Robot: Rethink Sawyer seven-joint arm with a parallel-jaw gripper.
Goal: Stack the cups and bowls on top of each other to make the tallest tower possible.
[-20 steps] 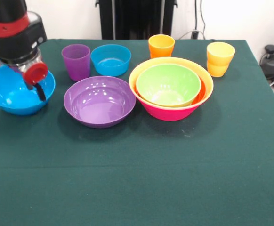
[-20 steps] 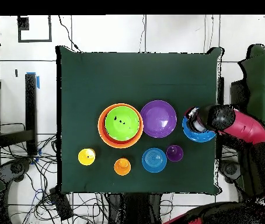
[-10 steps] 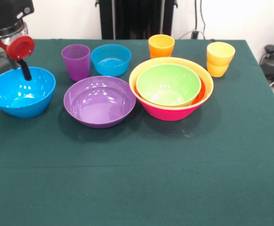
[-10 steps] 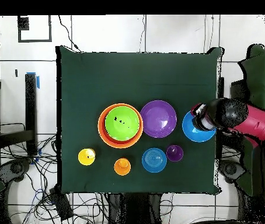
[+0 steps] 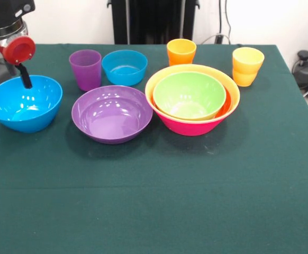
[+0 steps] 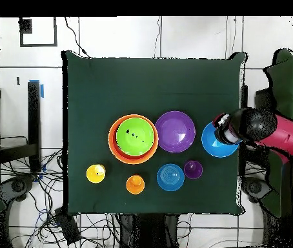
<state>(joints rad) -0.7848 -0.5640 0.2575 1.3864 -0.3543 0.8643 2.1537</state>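
I am holding the gripper well above the near side of the large blue bowl, and only one dark finger is showing below the red disc, so I cannot tell whether the fingers are apart or together; nothing is hanging from them. The blue bowl is sitting on the green cloth at the table's side edge, in the front view at the left, just beside the purple bowl. The tower, with the green bowl nested inside the orange one and the pink bowl outermost, is standing past the purple bowl. As I judge it, the step in hand is taking a bowl by its rim for nesting, and I am wanting one finger inside the wall and one outside, low enough to bite without tipping it. The blue bowl is lying very close to the table's edge, so I am avoiding any outward push. The near half of the table is giving open room, while the purple cup, the small blue bowl, the orange cup and the yellow cup are crowding the far side.
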